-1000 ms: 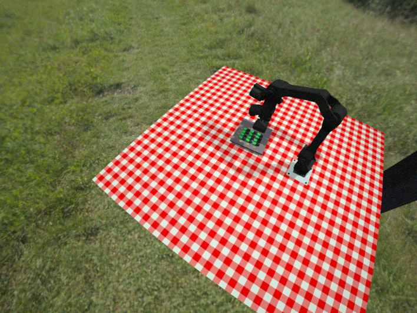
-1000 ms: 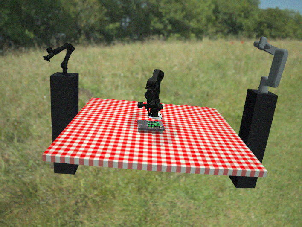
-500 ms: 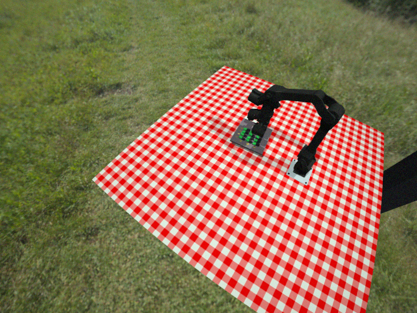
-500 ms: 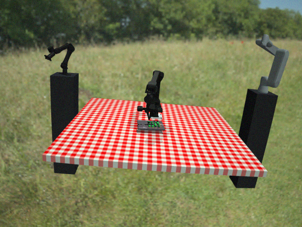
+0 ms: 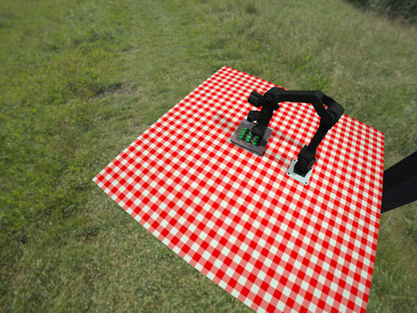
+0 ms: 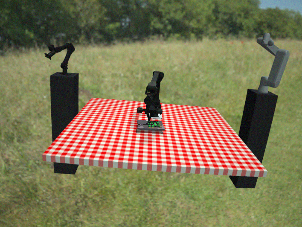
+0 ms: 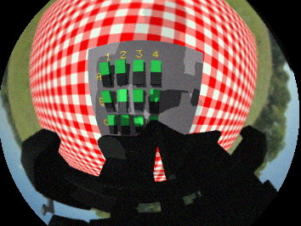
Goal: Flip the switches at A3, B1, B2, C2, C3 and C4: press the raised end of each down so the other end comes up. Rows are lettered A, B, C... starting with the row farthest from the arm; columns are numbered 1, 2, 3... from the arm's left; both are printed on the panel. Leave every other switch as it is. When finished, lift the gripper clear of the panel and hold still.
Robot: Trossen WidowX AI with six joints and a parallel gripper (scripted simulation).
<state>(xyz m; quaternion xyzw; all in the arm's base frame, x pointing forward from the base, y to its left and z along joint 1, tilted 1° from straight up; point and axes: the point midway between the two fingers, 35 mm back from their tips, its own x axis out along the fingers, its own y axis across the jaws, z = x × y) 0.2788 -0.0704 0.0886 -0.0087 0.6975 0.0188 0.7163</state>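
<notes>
The grey switch panel (image 5: 261,148) (image 6: 142,127) (image 7: 174,76) lies on the table. In the wrist view, switches A3 (image 7: 138,66), B1 (image 7: 105,97) and B2 (image 7: 122,95) show green far halves and dark near halves. C2 (image 7: 124,120) and C3 (image 7: 139,121) show green above my gripper's dark outline. C4 (image 7: 154,117) is shaded and partly hidden behind the fingertips. My gripper (image 5: 257,134) (image 6: 149,120) (image 7: 153,122) is shut and empty, pointing down close over the panel by C4. Contact cannot be told. Which ends are raised is hard to tell.
The table (image 5: 202,188) (image 6: 156,151) has a red and white checked top. The arm's white base plate (image 5: 307,178) lies behind the panel. In the exterior view, a black arm (image 6: 67,54) and a grey arm (image 6: 278,68) stand on pillars beside the table.
</notes>
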